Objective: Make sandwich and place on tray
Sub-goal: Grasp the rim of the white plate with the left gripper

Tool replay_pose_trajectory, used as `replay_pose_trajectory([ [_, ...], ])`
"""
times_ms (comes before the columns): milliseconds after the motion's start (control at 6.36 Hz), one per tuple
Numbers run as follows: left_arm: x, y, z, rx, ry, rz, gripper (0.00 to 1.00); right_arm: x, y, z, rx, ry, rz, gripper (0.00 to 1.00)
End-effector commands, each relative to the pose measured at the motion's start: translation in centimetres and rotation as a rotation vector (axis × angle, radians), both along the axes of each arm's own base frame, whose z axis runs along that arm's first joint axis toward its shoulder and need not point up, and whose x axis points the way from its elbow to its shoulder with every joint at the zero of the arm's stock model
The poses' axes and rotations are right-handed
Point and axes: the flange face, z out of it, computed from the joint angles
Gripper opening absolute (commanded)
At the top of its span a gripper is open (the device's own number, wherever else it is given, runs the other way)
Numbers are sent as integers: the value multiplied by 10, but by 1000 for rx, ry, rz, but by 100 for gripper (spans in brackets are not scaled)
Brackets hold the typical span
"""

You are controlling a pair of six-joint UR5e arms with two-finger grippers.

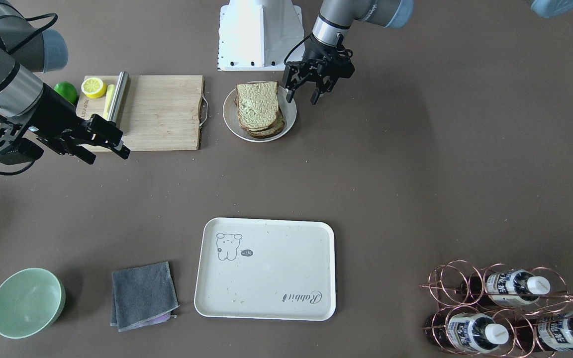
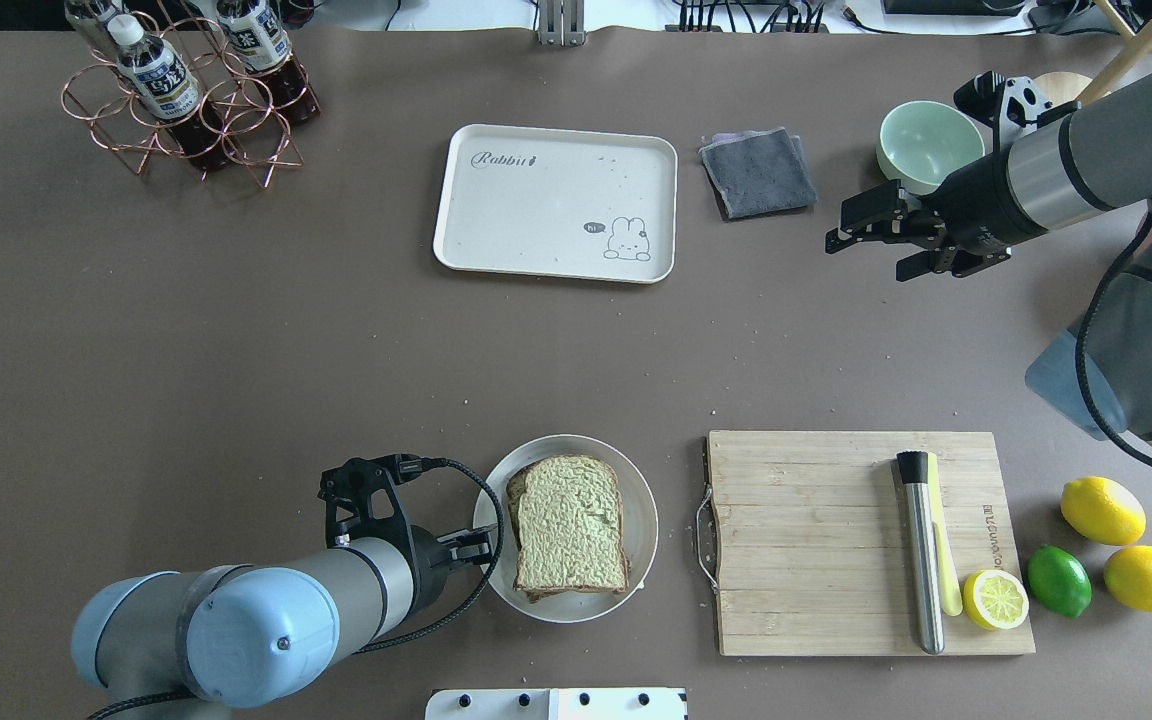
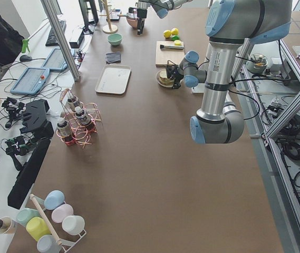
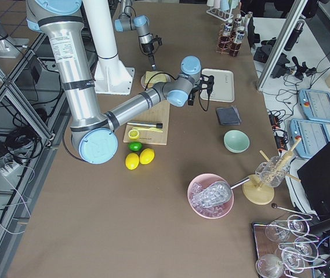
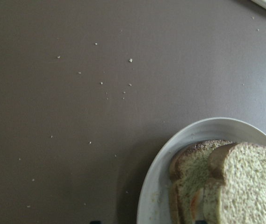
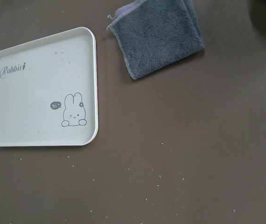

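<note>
Stacked bread slices (image 1: 258, 105), dark crust and pale greenish-yellow crumb, on a round white plate (image 1: 289, 113); left gripper (image 1: 303, 95) closing and right gripper (image 2: 871, 250) released.

The left arm (image 1: 338, 12) and right arm (image 1: 3, 82) are silver-grey tubes with rounded pale blue joint caps (image 2: 256, 640). The left claw (image 1: 301, 98) and right claw (image 1: 107, 155) are black and two-fingered. Black cables (image 2: 456, 465) loop at the wrists. The white pedestal (image 1: 259, 32) has dark screws along its edge.
</note>
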Motion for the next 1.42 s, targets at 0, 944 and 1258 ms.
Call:
replay_pose_trajectory([
  [0, 10, 2, 11, -3, -23, 4, 51, -2, 0, -1, 4, 2, 4, 100],
  [944, 31, -7, 8, 0, -34, -3, 0, -2, -2, 0, 22, 14, 28, 100],
  [1258, 14, -29, -18, -3, 16, -39, 0, -2, -2, 0, 23, 15, 29, 100],
])
